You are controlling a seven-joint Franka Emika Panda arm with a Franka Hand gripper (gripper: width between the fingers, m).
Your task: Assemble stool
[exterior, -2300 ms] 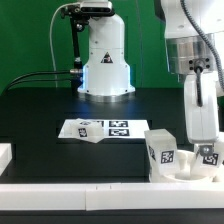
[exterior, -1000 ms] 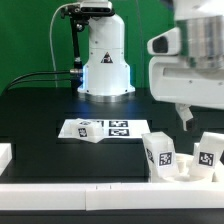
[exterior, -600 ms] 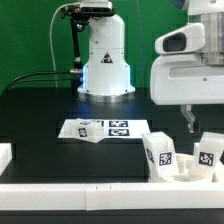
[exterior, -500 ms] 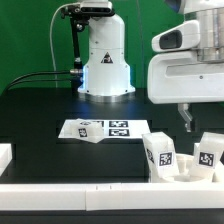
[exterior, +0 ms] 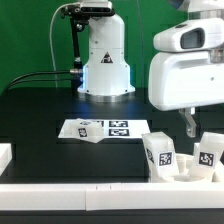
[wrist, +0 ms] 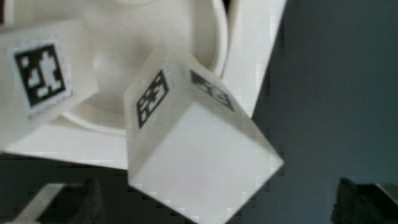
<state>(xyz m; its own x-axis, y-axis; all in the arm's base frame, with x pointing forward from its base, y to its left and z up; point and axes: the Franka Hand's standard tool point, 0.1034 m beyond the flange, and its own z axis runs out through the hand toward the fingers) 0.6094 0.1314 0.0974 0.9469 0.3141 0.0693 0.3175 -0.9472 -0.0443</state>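
1. We see that the claw (wrist: 205, 204), which was down around the right-hand leg (exterior: 208, 155) a couple of seconds ago, has let go and risen clear of it. It now hangs above the parts with nothing between its fingertips (wrist: 54, 204).
2. In the wrist view the two dark fingertips sit far apart at opposite edges, so we read the claw as spread wide and empty.
3. The leg it left has stayed where it was. It stands on the seat (exterior: 185, 172), at the exterior view's right, with the other leg (exterior: 160, 152) just beside it toward the left.
4. The seat and these two legs sit at the near right of the bench (exterior: 40, 110), just behind the white rail (exterior: 90, 190), while a third leg lies on the marker board (exterior: 118, 129).
5. We judge that the arm is not yet done with this leg and will grip it again. We cannot tell whether the leg is fully seated.
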